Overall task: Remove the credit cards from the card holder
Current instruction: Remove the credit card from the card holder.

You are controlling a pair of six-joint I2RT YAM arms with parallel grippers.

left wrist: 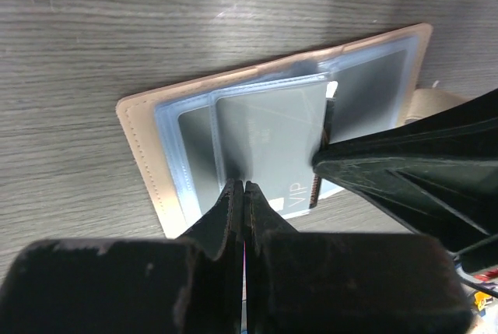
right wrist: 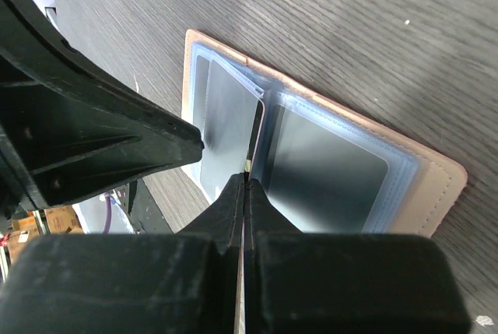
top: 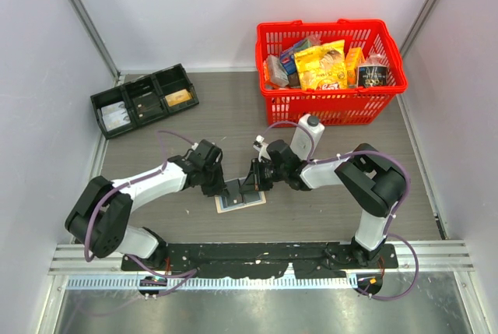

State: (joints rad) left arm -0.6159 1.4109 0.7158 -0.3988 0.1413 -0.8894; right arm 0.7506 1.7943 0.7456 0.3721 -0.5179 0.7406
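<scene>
Near the middle of the worktop's near edge, between the two arms, the card holder (top: 238,202) was seen lying opened flat with its inner face turned up. Its long axis was set roughly along that near edge, left to right, and was skewed slightly, so that the right end pointed a little toward the far edge. A tan stitched border was seen around clear plastic sleeves (right wrist: 327,170), and a grey card (left wrist: 268,143) marked VIP was seen lying over the sleeves near the fold.

The left gripper (left wrist: 245,188) was lowered onto the left half of the holder. Its fingers were pressed together with no gap between them, and their tips were set against the near edge of the grey card. Whether that thin edge was caught between them could not be told.

The right gripper (right wrist: 246,183) was lowered onto the holder from the right. Its fingers were likewise pressed together, and their tips were placed at the fold, where the edge of a raised sleeve met the flat ones. No clear grip on anything could be made out there. The tips of the two grippers were brought very close to each other over the holder.

A black three-compartment tray (top: 144,100) was placed at the far left corner, and a red basket (top: 331,104) filled with packets at the far right, both well apart from the holder.
</scene>
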